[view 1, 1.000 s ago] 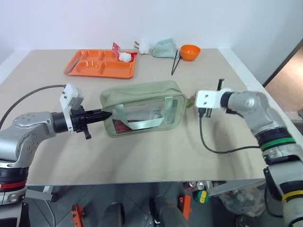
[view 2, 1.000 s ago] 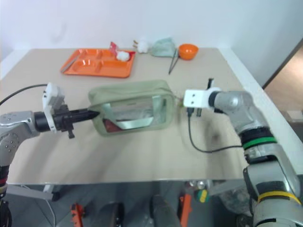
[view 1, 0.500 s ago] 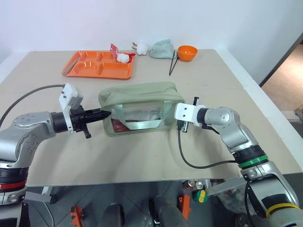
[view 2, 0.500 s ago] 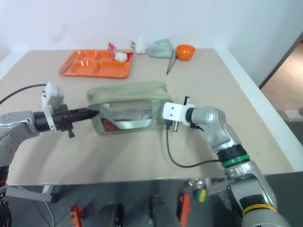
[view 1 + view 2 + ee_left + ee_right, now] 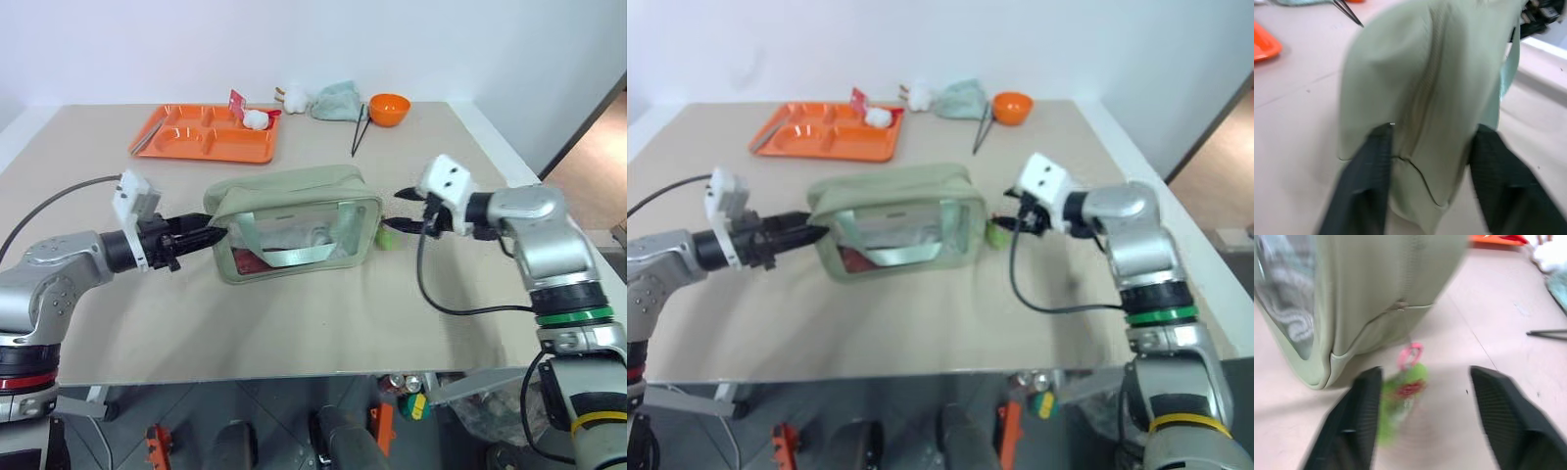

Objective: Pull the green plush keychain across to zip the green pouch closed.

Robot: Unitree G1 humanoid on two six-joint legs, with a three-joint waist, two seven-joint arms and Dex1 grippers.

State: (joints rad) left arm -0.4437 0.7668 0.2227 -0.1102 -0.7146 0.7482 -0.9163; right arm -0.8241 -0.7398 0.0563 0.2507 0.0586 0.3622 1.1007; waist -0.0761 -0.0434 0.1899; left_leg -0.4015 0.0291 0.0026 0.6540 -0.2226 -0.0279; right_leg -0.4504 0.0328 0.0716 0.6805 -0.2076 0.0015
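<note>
Beige tabletop (image 5: 323, 323) carries everything before me. Nearest, my left gripper (image 5: 209, 236) has its 2 black fingers parted around the pouch's left end, clamping nothing. That boxy sage-green fabric pouch with clear window panels (image 5: 294, 233) looks zipped shut. My right gripper (image 5: 404, 211) hovers wide open and empty, just beside the small fuzzy lime-green plush keychain (image 5: 1400, 401) dangling at the pouch's right end. Judging so, I'm at the release step; next I should back both arms away. Farther off sits an orange compartment tray (image 5: 206, 134).

Left gripper (image 5: 208, 235) level, pointing inward — jaws parted. Right gripper (image 5: 404, 211) raised, angled slightly down — jaws parted, holding nothing.
</note>
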